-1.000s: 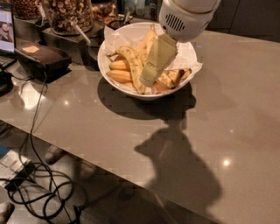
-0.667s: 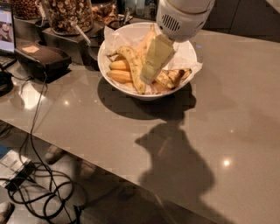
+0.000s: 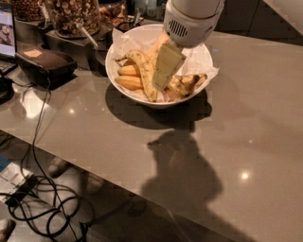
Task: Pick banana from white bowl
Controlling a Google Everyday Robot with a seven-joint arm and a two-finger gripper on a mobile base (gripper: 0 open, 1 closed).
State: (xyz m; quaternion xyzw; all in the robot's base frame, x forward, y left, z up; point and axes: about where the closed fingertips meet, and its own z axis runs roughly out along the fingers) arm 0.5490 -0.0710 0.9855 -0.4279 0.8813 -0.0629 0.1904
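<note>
Gripper (image 3: 161, 84): held above the bowl (image 3: 110, 71), pale pad tilted, tip in the air above the fruit. Spread or pinching: cannot tell, since the near face hides the rest. White wrist housing (image 3: 191, 19) sits above the bowl's far right rim.

Banana (image 3: 143, 75): speckled, curved, lying in the bowl from upper left to lower middle. Its lower end is just left of the gripper tip. No contact. Not raised.

Also in the bowl: two smooth orange bananas (image 3: 128, 78) to the left, browner fruit (image 3: 187, 84) to the right, and paper liner (image 3: 201, 61) crumpled above the rim.

Change over the last second: the housing has drifted a little left across the bowl, and the arm's shadow (image 3: 182, 175) on the counter (image 3: 255, 113) has slid left with it. The tip stays at about the same height. The fruit looks undisturbed.

Reading: a fine sideways correction toward the banana, not a lift. The grasp looks unsettled and the pick is still ahead. Risk: neighbours crowd both sides, so a close could catch the wrong fruit or the paper.

Beyond: nut jars (image 3: 73, 14) behind left, cables (image 3: 42, 203) on the floor.
</note>
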